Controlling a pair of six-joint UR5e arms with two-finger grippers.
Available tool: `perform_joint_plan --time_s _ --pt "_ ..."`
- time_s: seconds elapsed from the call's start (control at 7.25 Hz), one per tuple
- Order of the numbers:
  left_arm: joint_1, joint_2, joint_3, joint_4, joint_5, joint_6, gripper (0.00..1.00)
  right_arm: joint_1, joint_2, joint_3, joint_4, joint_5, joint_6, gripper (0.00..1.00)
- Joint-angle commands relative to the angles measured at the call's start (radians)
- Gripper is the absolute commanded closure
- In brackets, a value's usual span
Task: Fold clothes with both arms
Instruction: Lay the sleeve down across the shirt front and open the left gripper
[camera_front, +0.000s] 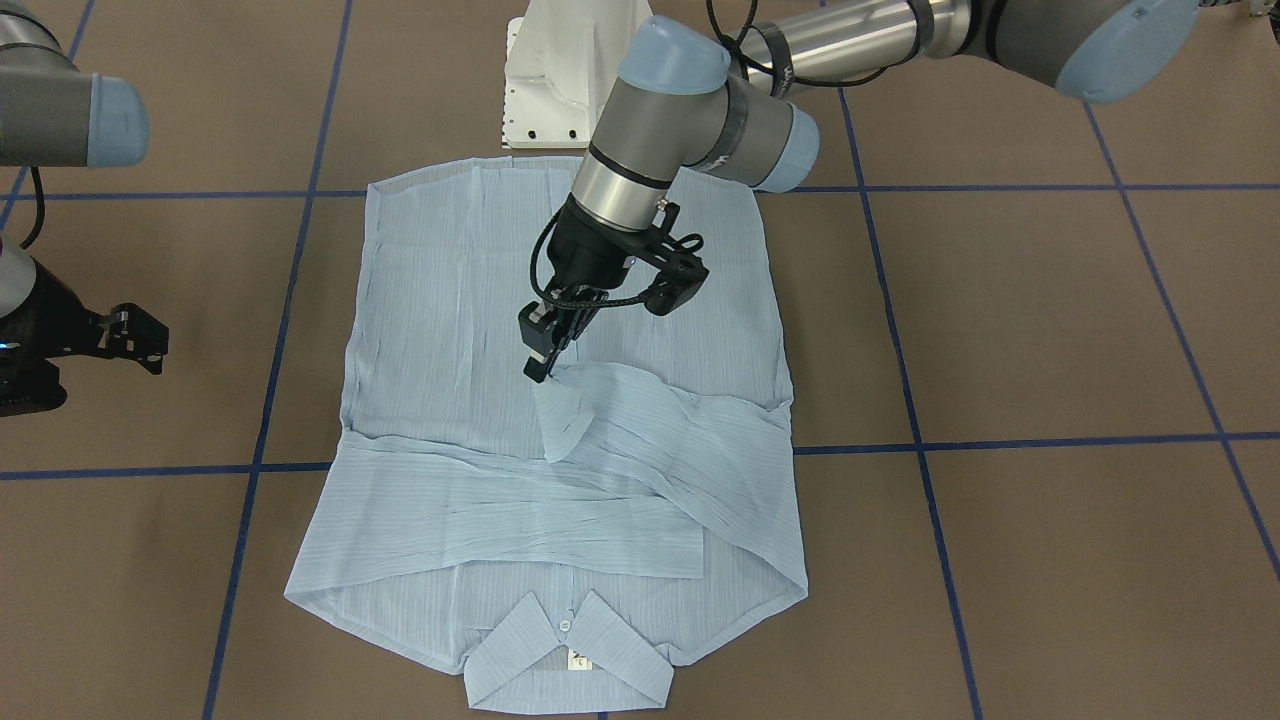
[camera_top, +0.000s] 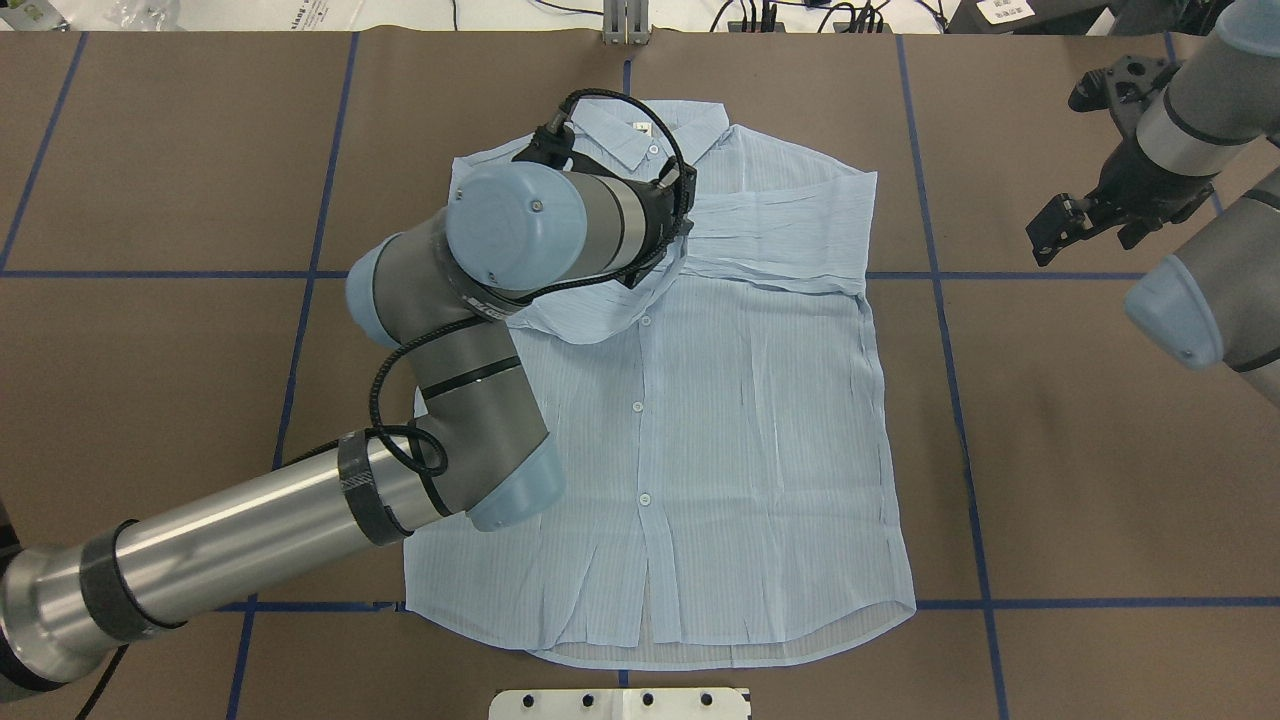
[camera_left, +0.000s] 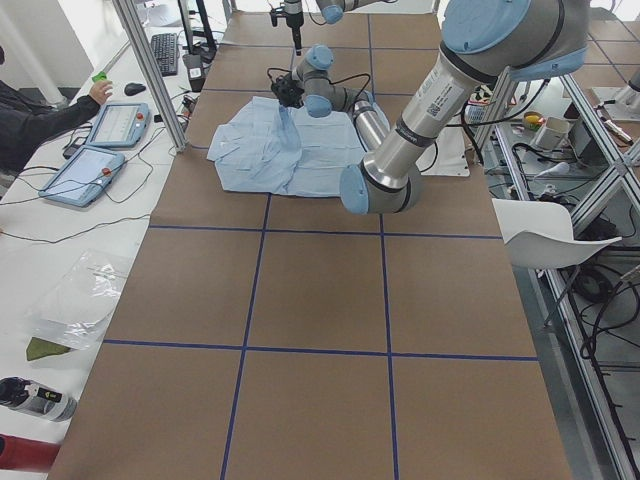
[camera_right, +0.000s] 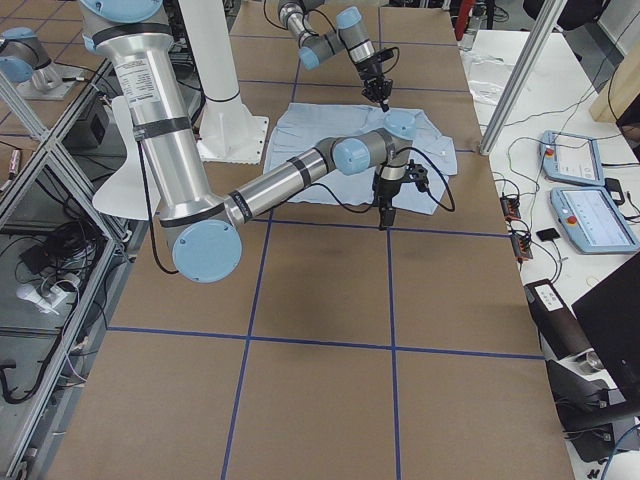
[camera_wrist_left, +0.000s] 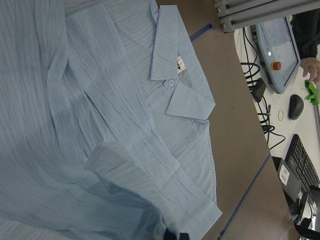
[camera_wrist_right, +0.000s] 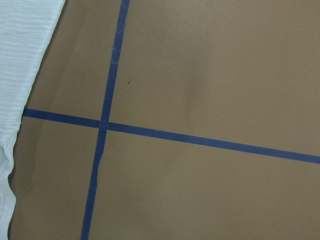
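Brown-covered table (camera_front: 1050, 320), marked into squares by blue tape lines (camera_front: 1050, 441). White pedestal base (camera_front: 545, 90) at the middle of the robot-side edge.

Shirt (camera_front: 450, 300) lay flat and front up, buttoned, at the middle of the table's width. Its hem lay just off the pedestal. Collar (camera_front: 600, 630) pointed at the operators' edge, with a small label showing inside it. Both sleeves were folded in across the chest. One sleeve (camera_front: 480, 500) ran as a flat band from the shirt's left side. The other sleeve (camera_front: 660, 420) came in from the shirt's right shoulder.

Left arm (camera_top: 300, 510) reached over the shirt from the robot's left. Left gripper (camera_front: 541, 368) pointed down over the chest, fingers pinched shut on the cuff end of that second sleeve. The cuff end stood lifted off the cloth in a small peak. The left wrist view showed the cloth rising to the fingers at its bottom edge.

Right arm (camera_top: 1200, 110) stood clear of the shirt on the robot's right, toward the operators' edge. Right gripper (camera_top: 1055, 232) hung over bare table. Could not tell whether its fingers were apart or together. Its wrist view showed only a tape crossing and a strip of the shirt's edge.

Beyond the operators' edge, on a white bench: two tablets (camera_left: 82, 172), a person's hand (camera_left: 98, 92) and a clear plastic bag (camera_left: 75, 300). Could not make out what the bag held.
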Motion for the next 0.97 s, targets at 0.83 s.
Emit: perform_joint_plan --time_s 0.83 --pt "0.13 -0.146 0.21 -0.013 0.092 0.343 0.89 0.0 -0.001 -0.018 0.0 0.0 0.0 0.0"
